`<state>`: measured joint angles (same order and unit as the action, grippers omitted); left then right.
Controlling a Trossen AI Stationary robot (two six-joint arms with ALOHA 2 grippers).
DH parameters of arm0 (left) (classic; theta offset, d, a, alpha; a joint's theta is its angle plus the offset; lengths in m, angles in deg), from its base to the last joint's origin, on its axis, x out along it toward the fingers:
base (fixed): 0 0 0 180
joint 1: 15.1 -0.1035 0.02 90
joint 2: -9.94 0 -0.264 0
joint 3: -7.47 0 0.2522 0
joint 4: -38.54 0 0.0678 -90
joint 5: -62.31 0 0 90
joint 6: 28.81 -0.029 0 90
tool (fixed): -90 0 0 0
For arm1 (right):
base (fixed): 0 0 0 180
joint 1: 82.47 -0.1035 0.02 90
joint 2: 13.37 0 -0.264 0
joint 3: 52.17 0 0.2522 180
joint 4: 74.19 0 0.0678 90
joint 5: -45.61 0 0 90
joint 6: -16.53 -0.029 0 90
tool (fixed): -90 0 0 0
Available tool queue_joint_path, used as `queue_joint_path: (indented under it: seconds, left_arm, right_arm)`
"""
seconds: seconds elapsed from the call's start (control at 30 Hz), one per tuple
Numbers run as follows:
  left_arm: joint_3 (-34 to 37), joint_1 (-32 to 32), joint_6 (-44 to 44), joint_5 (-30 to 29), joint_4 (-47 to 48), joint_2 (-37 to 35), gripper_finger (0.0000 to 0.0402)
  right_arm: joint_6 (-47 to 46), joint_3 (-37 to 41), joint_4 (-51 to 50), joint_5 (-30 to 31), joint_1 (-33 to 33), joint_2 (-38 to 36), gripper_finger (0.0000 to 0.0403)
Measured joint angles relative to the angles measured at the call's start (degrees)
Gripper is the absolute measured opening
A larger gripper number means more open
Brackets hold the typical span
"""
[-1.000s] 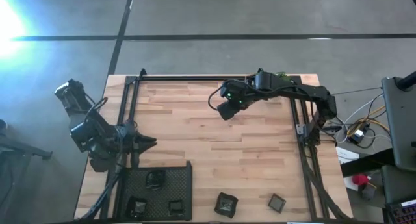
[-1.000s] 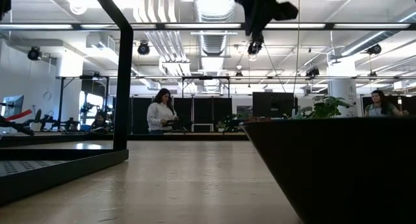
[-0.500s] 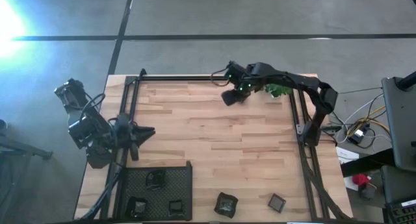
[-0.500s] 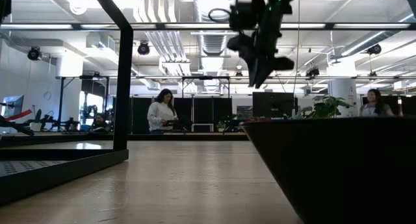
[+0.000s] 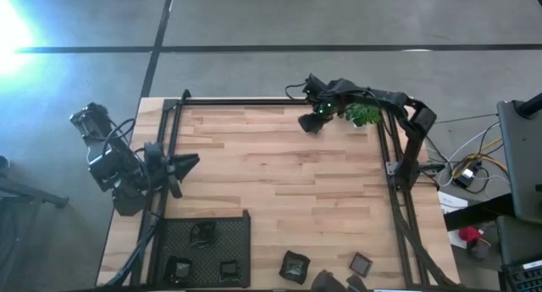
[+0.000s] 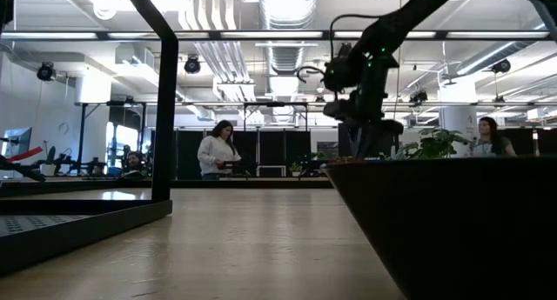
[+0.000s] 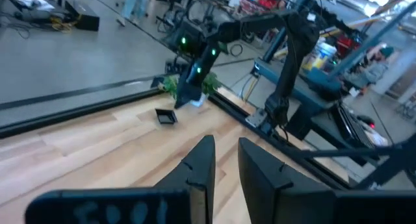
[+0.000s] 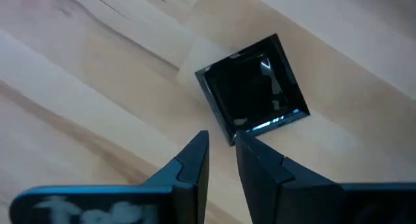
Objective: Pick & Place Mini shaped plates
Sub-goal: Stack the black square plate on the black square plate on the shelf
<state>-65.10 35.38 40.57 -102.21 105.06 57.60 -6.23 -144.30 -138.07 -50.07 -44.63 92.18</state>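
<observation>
On the pale wood table (image 5: 279, 182), near its far edge beside the plant (image 5: 364, 114), a small square plate (image 8: 253, 87) lies glossy, stiff and probably slippery under the right gripper (image 8: 221, 146), whose nearly closed, empty fingers best pinch its raised rim.

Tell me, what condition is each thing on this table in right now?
right gripper: over a square plate's corner, jaws nearly together, empty.
square plate: flat on the table, not gripped.
left gripper: at the table's left edge, jaws nearly together, empty.
mesh tray: holds three plates.
two loose plates: lying beside the tray.
</observation>
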Motion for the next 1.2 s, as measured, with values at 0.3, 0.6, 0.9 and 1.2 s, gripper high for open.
queue_joint_path:
  seconds: [0.3, 0.6, 0.9, 1.2]
  left_arm:
    - [0.00, -2.16, 1.40, -0.46, 0.00, -0.24, 0.0060]
    - [0.00, -2.76, 1.40, -0.42, 0.00, -0.24, 0.0060]
    - [0.00, -2.80, 1.38, -0.39, 0.01, -0.39, 0.0060]
    - [0.00, -2.80, 1.38, -0.22, 0.01, -0.83, 0.0060]
  right_arm:
    - [3.56, 0.07, 3.00, -0.22, 0.03, 2.66, 0.0072]
    - [6.27, 2.45, 4.56, -0.27, -0.88, 4.33, 0.0072]
    - [7.99, 3.04, 7.55, 4.42, -2.77, 7.07, 0.0072]
    - [11.45, 2.40, 7.65, 5.91, -2.74, 6.17, 0.0072]
